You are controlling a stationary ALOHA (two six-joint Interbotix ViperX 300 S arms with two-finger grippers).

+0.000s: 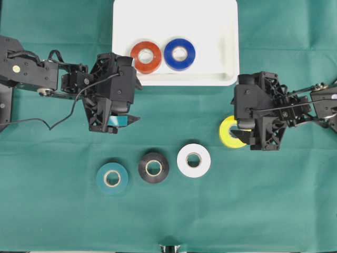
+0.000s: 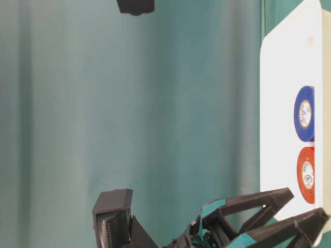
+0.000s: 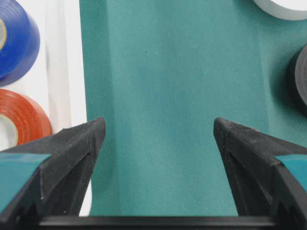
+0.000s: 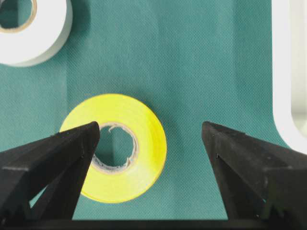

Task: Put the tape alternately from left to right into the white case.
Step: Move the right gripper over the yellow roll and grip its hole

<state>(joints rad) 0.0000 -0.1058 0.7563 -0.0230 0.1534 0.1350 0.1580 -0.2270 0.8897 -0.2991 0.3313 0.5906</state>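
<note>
Two rolls already lie flat side by side in the white case [image 1: 221,47] at the far edge of the green cloth [image 1: 263,211]: the orange-red roll [image 1: 146,56] on the left and the blue roll [image 1: 179,54] touching it on the right. The rest of the tape lies on the cloth nearer me: teal roll [image 1: 112,178], black roll [image 1: 154,167] and white roll [image 1: 194,160] in a rising row, and the yellow roll [image 1: 230,132] off to the right.

The right gripper [image 4: 151,136] hangs over that yellow roll with its jaws spread wide and nothing in them. From its wrist view the roll sits off to the left, one finger above its core and the other over bare cloth. To my eye the step in hand is picking this roll, and doing it well means shifting sideways until the ring sits centred between the fingers, then coming straight down and closing across the outer rim, so it is not nudged towards the white roll.

The left gripper [image 3: 158,139] is also fully spread and empty, parked over bare cloth just near of the case's rim.

From overhead the right gripper's body covers much of the yellow roll, so I cannot judge its height above it. The table-level view shows the case on edge with its two rolls, part of one gripper and another black part at the top edge; the loose rolls are out of it.
</note>
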